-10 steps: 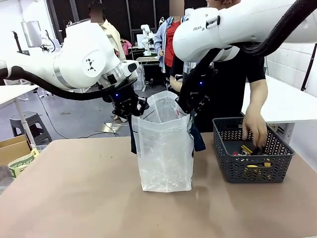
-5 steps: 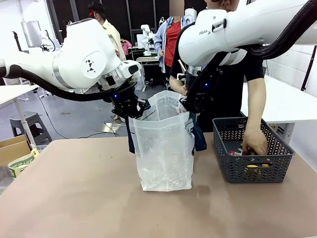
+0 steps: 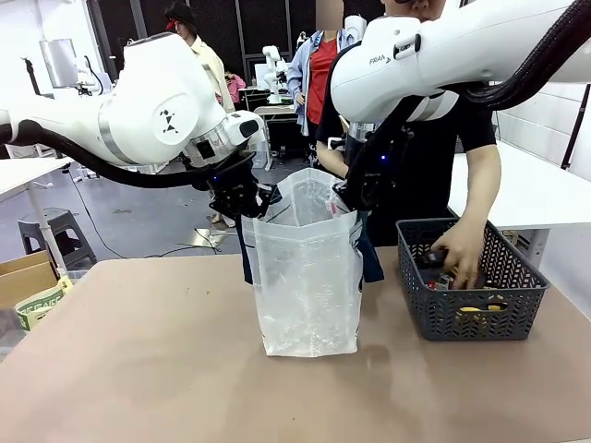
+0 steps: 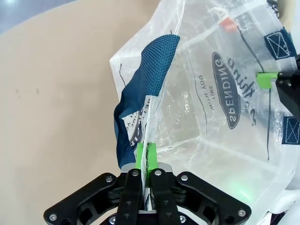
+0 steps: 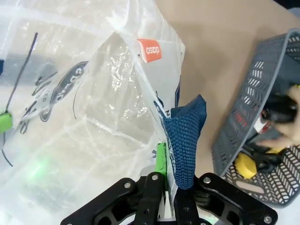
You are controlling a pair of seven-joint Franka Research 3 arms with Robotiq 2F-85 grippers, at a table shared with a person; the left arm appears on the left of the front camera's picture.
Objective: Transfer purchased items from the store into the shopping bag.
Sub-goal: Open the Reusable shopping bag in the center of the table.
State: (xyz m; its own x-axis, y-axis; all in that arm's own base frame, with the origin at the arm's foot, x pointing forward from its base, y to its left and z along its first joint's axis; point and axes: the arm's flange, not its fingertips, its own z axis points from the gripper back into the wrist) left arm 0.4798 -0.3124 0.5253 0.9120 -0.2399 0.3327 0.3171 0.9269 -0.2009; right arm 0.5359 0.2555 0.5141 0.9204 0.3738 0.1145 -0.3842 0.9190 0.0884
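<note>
So the left claw (image 4: 146, 157) and right claw (image 5: 164, 161) are each pinched shut on opposite rims of the bag (image 3: 305, 286), which stands open on the table (image 3: 138, 351). The basket (image 3: 466, 325) is just to its right, with a person's hand (image 3: 459, 251) down among the items (image 5: 244, 165).

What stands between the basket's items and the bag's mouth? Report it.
Nothing visible. The shopping bag stands beside the basket, mouth held open by the left claw and right claw, both shut on its rim.

White arms (image 3: 157, 101), black jaws, green pads (image 4: 139, 154)
</note>
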